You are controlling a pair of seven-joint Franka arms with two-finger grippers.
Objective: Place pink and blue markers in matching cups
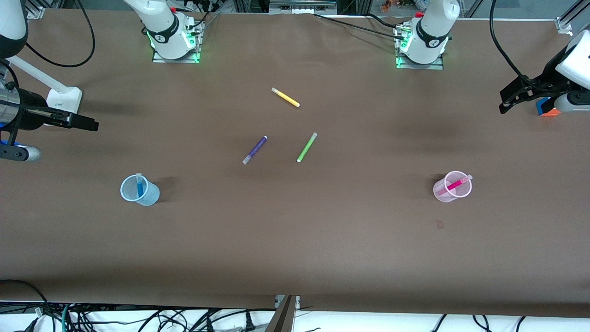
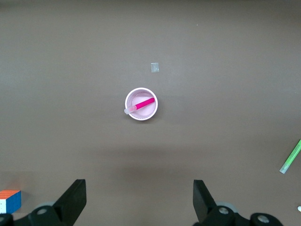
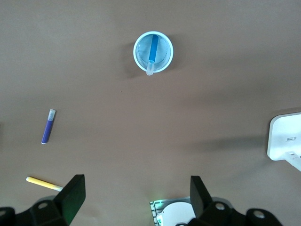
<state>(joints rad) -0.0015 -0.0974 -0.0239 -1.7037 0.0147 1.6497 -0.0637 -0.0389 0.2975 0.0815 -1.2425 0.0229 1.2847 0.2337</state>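
Magenta-pink marker (image 1: 455,185) leans inside translucent pink cup (image 1: 445,193).

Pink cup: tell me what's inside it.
The pink cup holds the pink marker, leaning with its pale cap over the rim. The marker's lower end shows only dimly through the translucent wall.

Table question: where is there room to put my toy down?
Bare table lies between the blue cup and pink cup, nearer the camera. The middle is crowded: purple pen, green pen, yellow pen.
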